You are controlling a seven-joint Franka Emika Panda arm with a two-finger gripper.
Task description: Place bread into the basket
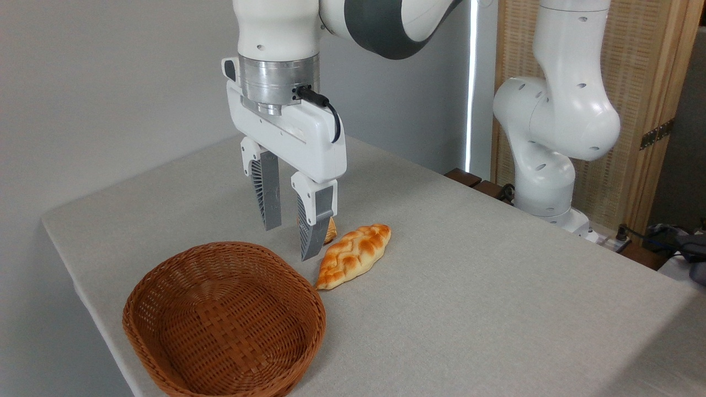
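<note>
A: Start at the fingers [289, 242]. How do they stand?

B: Apart, with a clear gap between them, pointing straight down and holding nothing. Their tips hang above the table [469, 309], not touching it.

A: And the bread [330, 230]?

B: Mostly hidden. Only a small golden-orange sliver shows just past the right-hand finger, at about tip height. It seems to lie on the table behind that finger, slightly farther from the camera, so it is not yet between the two. I cannot tell its long axis; too little of it shows.

A: So what does the next move turn on?

B: In my judgement, on shifting the fingers a little to the right and back, so the roll sits in the gap, before lowering and closing.

A: What else is near?

B: The braided loaf [354, 255] lies just right of the fingers, close beside the roll, its long axis running from near-left to far-right. A careless descent could nudge it or catch it instead.

A: The basket [165, 292]?

B: In front of the fingers and to their left, nearer the camera, empty, its far rim close below the tips.

A: Any writing or brand?

B: None that I can read on the arm [557, 116], the fingers or the bread.
</note>
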